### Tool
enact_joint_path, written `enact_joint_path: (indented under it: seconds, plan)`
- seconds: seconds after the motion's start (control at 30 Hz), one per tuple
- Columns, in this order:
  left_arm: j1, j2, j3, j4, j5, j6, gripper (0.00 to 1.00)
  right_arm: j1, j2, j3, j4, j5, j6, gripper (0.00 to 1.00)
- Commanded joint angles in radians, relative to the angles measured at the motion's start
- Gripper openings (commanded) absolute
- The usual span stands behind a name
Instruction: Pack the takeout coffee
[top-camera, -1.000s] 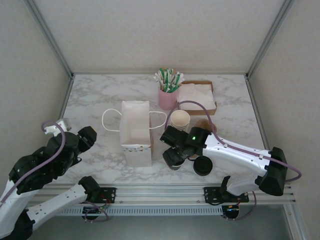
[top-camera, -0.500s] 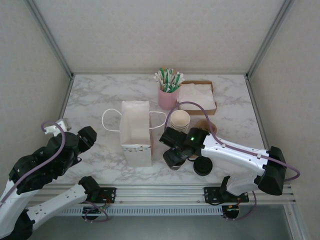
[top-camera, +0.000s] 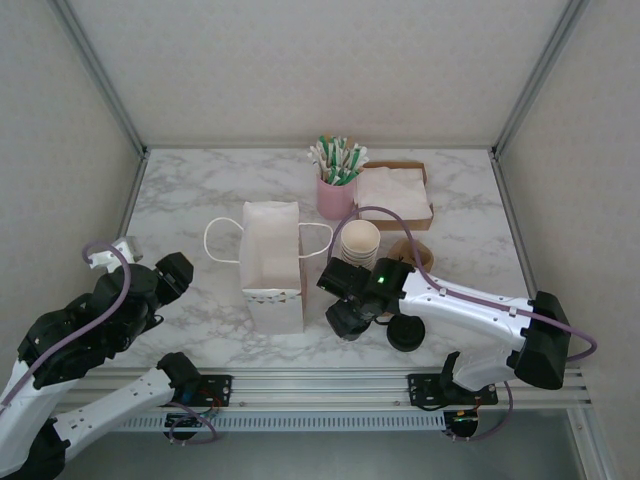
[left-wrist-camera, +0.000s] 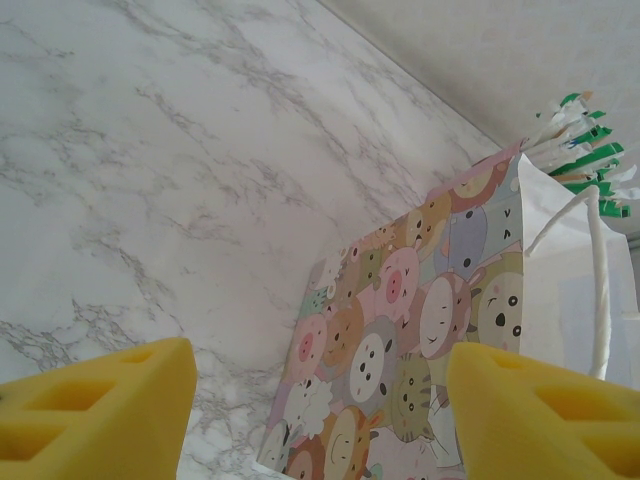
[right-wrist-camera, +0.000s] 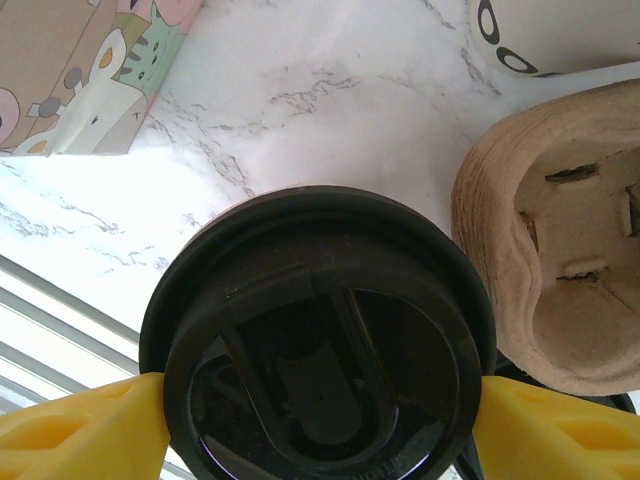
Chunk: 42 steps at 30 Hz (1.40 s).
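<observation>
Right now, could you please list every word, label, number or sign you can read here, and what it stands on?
No text can be read.
Takeout coffee lid: faint raised marks near its rim, too blurred to read.
Paper bag: cartoon animals, no words.
Paper cup: black print, cut off, unreadable.
Green straw wrappers: too small to tell.

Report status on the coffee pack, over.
Left gripper open, empty, facing the paper bag. Right gripper closed on the takeout coffee. Pulp carrier close beside it; bare table toward the bag.
</observation>
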Motion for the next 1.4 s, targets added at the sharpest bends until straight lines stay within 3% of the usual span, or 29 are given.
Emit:
enact_joint_path:
  seconds: [0.0,0.43,0.63,1.37]
  plan:
    - [-0.009,-0.001,-0.012,-0.019,-0.020,-0.029,0.67,0.012,0.005,-0.028,-0.016,0.010,0.014,0.78]
    - [-0.010,0.003,-0.011,-0.018,-0.016,-0.032,0.67,0.011,-0.013,-0.011,0.007,0.040,0.058,0.76]
    - [-0.008,0.004,-0.012,-0.017,-0.015,-0.033,0.67,0.011,0.001,-0.021,0.009,0.044,0.084,0.70]
    - [-0.009,0.010,-0.002,-0.017,-0.013,-0.033,0.67,0.010,0.179,-0.036,-0.138,0.049,0.088,0.67]
